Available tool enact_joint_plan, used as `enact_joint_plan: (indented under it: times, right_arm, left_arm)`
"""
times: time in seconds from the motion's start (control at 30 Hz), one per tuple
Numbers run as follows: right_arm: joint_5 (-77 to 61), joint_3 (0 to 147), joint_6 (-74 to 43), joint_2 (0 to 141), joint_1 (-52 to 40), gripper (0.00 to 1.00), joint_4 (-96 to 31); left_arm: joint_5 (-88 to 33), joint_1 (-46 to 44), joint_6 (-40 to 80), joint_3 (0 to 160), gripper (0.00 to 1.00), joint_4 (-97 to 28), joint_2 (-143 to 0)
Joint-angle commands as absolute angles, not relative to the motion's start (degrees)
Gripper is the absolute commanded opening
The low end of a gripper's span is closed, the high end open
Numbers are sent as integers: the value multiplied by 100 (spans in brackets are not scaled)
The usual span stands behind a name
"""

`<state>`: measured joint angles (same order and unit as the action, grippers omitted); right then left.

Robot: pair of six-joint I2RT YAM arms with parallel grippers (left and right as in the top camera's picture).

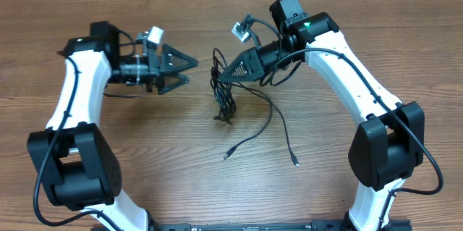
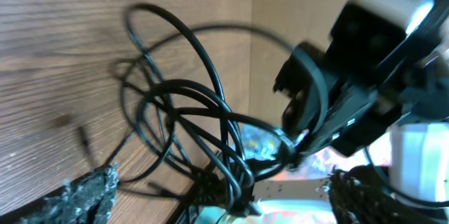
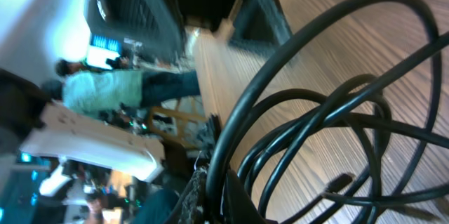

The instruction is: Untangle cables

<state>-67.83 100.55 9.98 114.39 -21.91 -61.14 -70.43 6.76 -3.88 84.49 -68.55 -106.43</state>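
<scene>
Right end effector (image 1: 220, 74) is pinched shut on the top of the cables (image 1: 223, 103), and the tangle hangs from it above mid-counter (image 1: 311, 195) (two loose ends trail off toward the near edge). Left end effector (image 1: 186, 72) is wide open just left of the tangle, holding nothing.
</scene>
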Motion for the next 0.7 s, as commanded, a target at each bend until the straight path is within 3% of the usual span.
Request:
enact_joint_plan:
  times: [0.0, 0.2, 0.3, 0.37, 0.5, 0.53, 0.67]
  right_arm:
    - [-7214, 10116, -344, 11330, -2209, 4, -5725]
    - [-7216, 10116, -1205, 11330, -2211, 4, -5271]
    - [-7223, 10116, -1205, 11330, -2209, 4, -5275]
    - [-7288, 10116, -1203, 11330, -2209, 4, -5271]
    - [-7450, 10116, -1203, 11330, -2209, 4, -5188]
    - [-7450, 10116, -1203, 11330, -2209, 4, -5159]
    - [-7443, 10116, -1201, 11330, -2209, 4, -5087]
  left_arm:
    - [-6851, 414, -561, 8556, 91, -6801, -10683]
    - [-6838, 32, -554, 8556, 90, -6567, -10683]
    - [-6788, -99, -548, 8556, 82, -6488, -10683]
    - [-6521, -178, -357, 8556, 64, -6370, -10683]
    - [-5430, -311, 196, 8556, 9, -6239, -10683]
    - [-5179, -340, 276, 8556, 4, -6233, -10683]
    - [-4442, -412, 331, 8556, 4, -6237, -10683]
